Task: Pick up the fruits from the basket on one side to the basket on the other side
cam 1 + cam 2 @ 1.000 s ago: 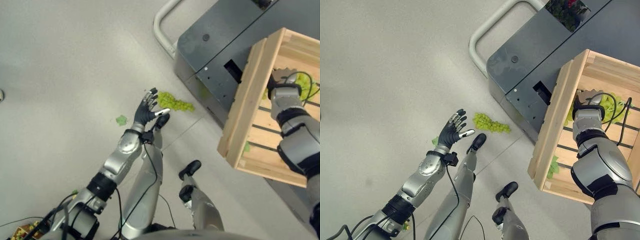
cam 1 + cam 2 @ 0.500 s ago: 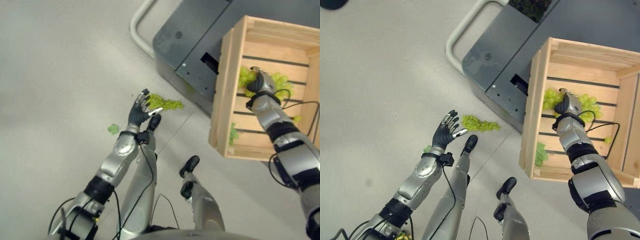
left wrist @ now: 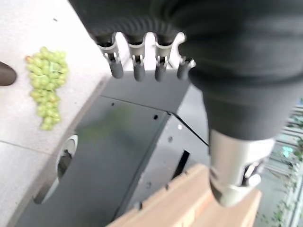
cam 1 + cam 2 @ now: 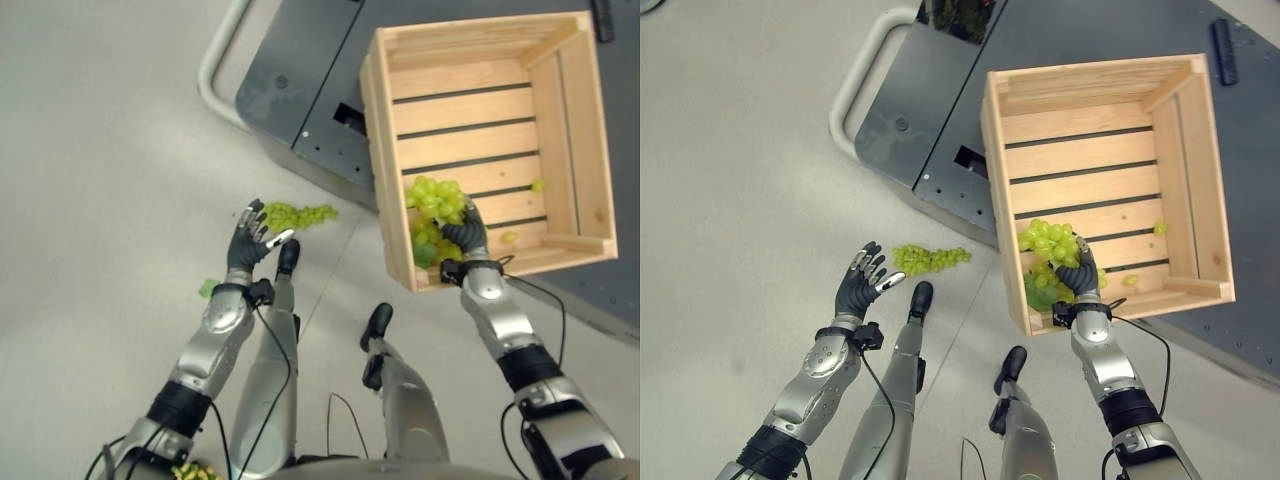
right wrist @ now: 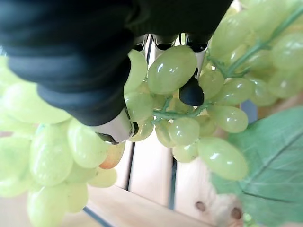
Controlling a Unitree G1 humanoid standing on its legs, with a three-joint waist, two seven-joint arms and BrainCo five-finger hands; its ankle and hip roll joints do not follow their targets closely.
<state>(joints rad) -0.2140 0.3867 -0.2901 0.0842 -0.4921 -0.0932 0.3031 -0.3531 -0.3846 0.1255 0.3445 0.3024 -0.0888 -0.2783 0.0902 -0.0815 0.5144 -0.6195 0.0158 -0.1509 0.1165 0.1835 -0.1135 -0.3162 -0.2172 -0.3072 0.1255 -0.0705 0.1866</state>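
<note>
**Currently: grape transfer in progress, bunch in hand at the crate**

Currently the bunch of green grapes [image 4: 1048, 243] is held inside the wooden crate [image 4: 1195, 180], near the crate's front-left corner. The right hand [image 4: 1078, 277] has its fingers curled round the bunch; the right wrist view shows grapes pressed against the dark fingertips [image 5: 191, 91], with the crate's slats just behind.

- A green leaf [image 4: 1038, 295] lies in the same corner of the crate.
- Two loose grapes [image 4: 1158, 228] rest on the slats nearer the right wall.
- The crate sits on a dark grey platform [image 4: 940, 110].

A second grape bunch [image 4: 927, 258] lies on the floor beside the platform, outside any container. The left hand [image 4: 858, 284] hovers near it, fingers spread and holding nothing.

Judgement: one bunch is mid-transfer. Whether it is being lifted out or set down cannot be told. The floor bunch remains to be recovered.
</note>
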